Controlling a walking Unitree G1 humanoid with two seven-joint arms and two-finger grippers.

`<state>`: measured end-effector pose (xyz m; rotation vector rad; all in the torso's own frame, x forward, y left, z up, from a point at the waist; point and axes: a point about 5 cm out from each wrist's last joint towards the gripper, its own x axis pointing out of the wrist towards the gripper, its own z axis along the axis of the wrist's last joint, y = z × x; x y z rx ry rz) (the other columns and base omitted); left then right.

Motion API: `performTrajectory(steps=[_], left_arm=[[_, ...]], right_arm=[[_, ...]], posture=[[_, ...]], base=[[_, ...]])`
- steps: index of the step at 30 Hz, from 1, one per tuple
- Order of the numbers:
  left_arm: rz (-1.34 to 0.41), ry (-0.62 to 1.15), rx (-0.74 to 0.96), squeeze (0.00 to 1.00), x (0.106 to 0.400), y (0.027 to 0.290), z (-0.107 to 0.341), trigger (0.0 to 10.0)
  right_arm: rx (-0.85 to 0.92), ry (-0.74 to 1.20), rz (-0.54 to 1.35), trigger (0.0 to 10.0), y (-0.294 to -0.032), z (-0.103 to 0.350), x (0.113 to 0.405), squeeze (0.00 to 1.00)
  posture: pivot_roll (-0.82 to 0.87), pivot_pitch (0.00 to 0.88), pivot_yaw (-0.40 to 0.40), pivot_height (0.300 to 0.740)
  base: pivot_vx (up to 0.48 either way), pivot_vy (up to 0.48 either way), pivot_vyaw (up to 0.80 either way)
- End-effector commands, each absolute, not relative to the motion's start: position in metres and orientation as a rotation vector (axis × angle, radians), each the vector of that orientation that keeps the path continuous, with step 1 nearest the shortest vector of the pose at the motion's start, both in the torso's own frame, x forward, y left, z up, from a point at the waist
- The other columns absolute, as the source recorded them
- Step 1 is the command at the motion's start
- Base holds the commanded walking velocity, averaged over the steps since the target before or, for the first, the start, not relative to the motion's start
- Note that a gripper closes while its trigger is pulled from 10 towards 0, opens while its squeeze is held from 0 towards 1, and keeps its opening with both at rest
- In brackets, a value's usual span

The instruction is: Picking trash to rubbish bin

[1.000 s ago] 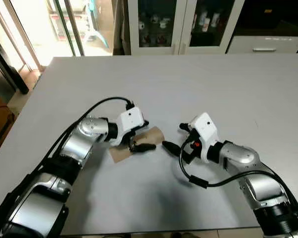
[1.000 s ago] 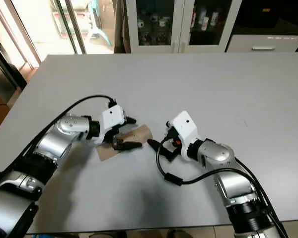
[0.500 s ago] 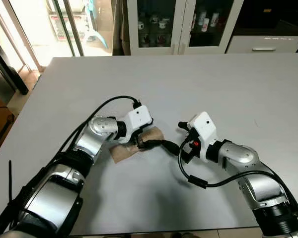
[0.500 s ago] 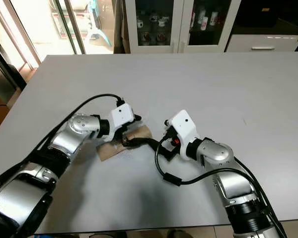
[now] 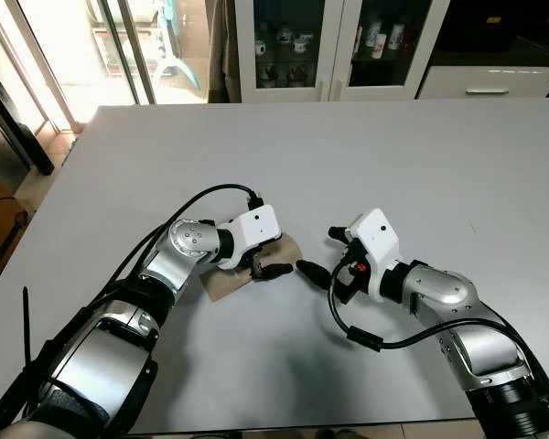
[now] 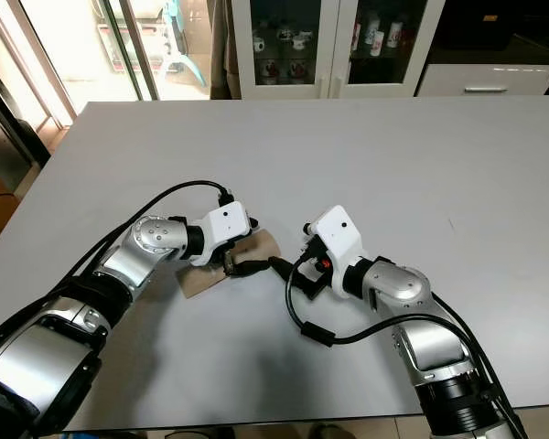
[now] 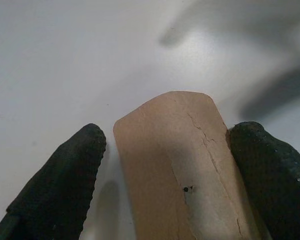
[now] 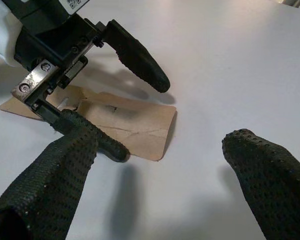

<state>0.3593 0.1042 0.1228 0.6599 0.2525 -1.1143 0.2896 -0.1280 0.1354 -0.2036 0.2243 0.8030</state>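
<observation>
Looks like a home dining or living area. Big plain grey table (image 5: 421,155) up front, white glass-door cabinet (image 5: 334,46) behind it holding cups and small bottles (image 5: 381,38). White drawer unit (image 5: 489,82) far right, glass sliding door (image 5: 119,46) far left with daylight coming through.

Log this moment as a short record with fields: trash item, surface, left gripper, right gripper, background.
trash item: flat brown cardboard piece, lying on the table
surface: grey table
left gripper: left gripper, open, fingers straddling the cardboard's end
right gripper: right gripper, open, just beside the cardboard, not touching it
background: glass-door cabinet beyond the table
</observation>
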Motion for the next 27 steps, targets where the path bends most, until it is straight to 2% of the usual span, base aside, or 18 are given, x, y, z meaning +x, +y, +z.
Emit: performTrajectory(steps=[1,9,10,11,12,13,14,15,23,25,26,27], left_arm=[[-1.140,0.289,0.689,0.00,0.358,0.104,0.119,10.0],[-1.184,0.324,0.685,0.00,0.353,0.104,0.109,10.0],[-1.189,0.326,0.683,0.00,0.352,0.104,0.109,8.0],[-1.195,0.328,0.679,0.00,0.351,0.103,0.108,4.5],[-1.202,0.330,0.675,0.00,0.351,0.103,0.107,3.6],[-1.202,0.330,0.675,0.00,0.351,0.103,0.107,3.6],[-1.206,0.331,0.672,0.00,0.351,0.102,0.107,0.2],[-1.210,0.333,0.667,0.00,0.350,0.102,0.107,0.0],[-1.238,0.344,0.643,0.00,0.347,0.102,0.105,0.0],[-1.234,0.344,0.625,0.00,0.347,0.102,0.105,0.3],[-1.221,0.341,0.620,0.00,0.348,0.102,0.105,6.4],[-1.204,0.342,0.614,0.00,0.349,0.102,0.105,10.0]], right_arm=[[-0.210,0.219,0.809,10.0,-0.125,0.137,0.287,0.00],[-0.207,0.221,0.810,10.0,-0.124,0.135,0.286,0.00],[-0.208,0.221,0.808,10.0,-0.124,0.135,0.286,0.00],[-0.208,0.221,0.808,10.0,-0.124,0.135,0.286,0.00],[-0.209,0.220,0.808,10.0,-0.124,0.135,0.286,0.00],[-0.209,0.220,0.808,10.0,-0.124,0.135,0.286,0.00],[-0.209,0.220,0.808,10.0,-0.124,0.135,0.286,0.00],[-0.210,0.219,0.808,10.0,-0.124,0.135,0.286,0.00],[-0.211,0.217,0.812,10.0,-0.123,0.136,0.286,0.00],[-0.209,0.218,0.815,10.0,-0.123,0.136,0.286,0.00],[-0.209,0.218,0.816,10.0,-0.123,0.136,0.286,0.00],[-0.209,0.218,0.815,10.0,-0.123,0.136,0.286,0.00]], posture=[[-0.05,0.067,0.066,0.740],[-0.06,0.070,0.070,0.740],[-0.06,0.070,0.070,0.740],[-0.06,0.070,0.071,0.740],[-0.06,0.069,0.070,0.740],[-0.06,0.069,0.070,0.740],[-0.06,0.069,0.070,0.740],[-0.06,0.069,0.069,0.740],[-0.06,0.070,0.069,0.740],[-0.06,0.071,0.069,0.740],[-0.06,0.071,0.069,0.740],[-0.06,0.071,0.068,0.740]], base=[[0.000,0.000,0.00],[0.000,0.000,0.00],[0.000,0.000,0.00],[0.000,0.000,0.00],[0.000,0.000,0.00],[0.000,0.000,0.00],[0.000,0.000,0.00],[0.000,0.000,0.00],[0.000,0.000,0.00],[0.000,0.000,0.00],[0.000,0.000,0.00],[0.000,0.000,0.00]])
